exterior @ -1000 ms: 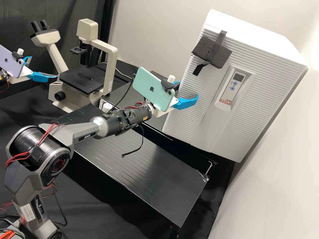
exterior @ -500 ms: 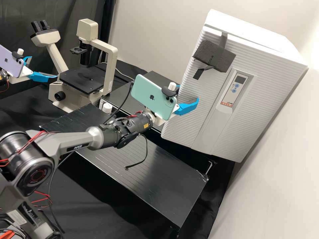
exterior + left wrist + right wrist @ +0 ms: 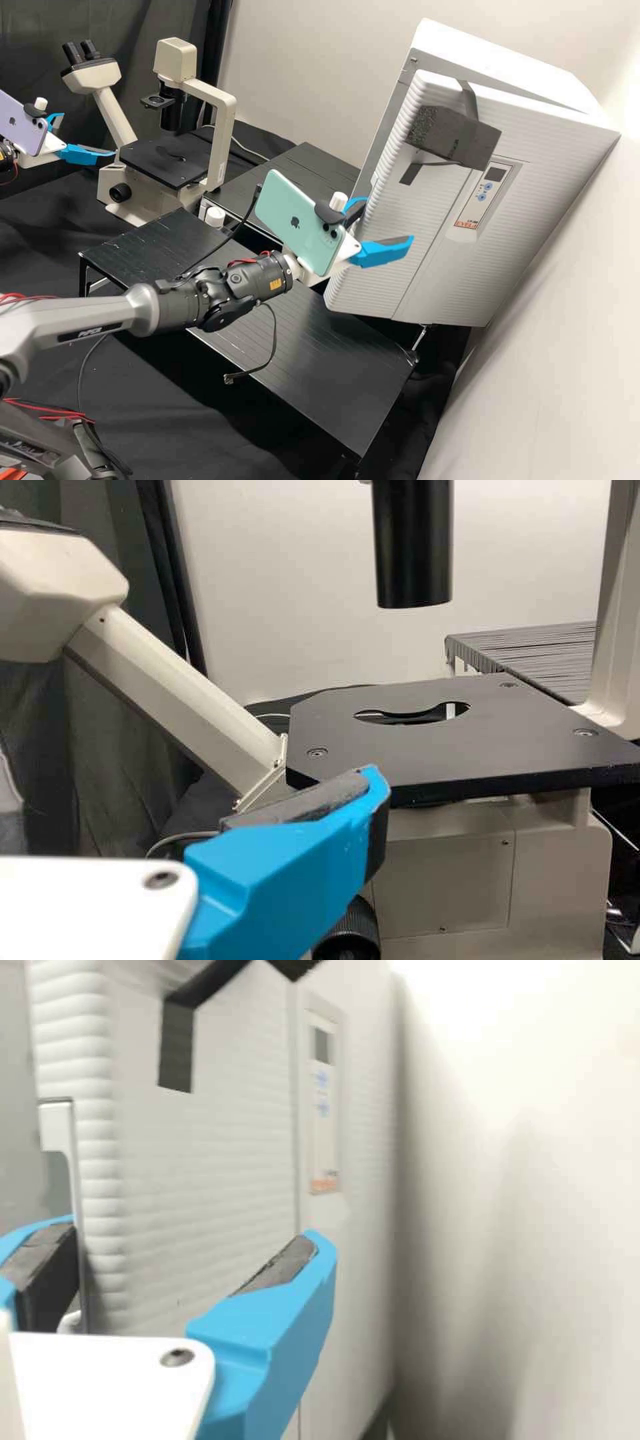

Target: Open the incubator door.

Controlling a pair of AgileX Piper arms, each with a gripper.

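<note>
White and finely ribbed, the incubator door (image 3: 427, 233) stands ajar at the front of the incubator body (image 3: 487, 57), its free edge (image 3: 85, 1080) out from the frame. The right gripper (image 3: 388, 220) is spread wide at that edge and clasps nothing: one blue finger (image 3: 265, 1345) is before the face, the other on the inner side, though whether that one touches, I cannot fairly tell. The left gripper (image 3: 87, 136), also parted and without a load, is by the microscope (image 3: 167, 157).

I judge the door to be stiff and fairly weighty, yet easy to swing, since the hinge should carry it. Its smooth shell may slip under a pinch, so better to hook the free edge from behind and draw along the arc, well away from the hinge. Pulling on the foam block (image 3: 453, 137) or its strap would likely be soft and yielding; the control panel (image 3: 480, 193) deserves no pressure.
</note>
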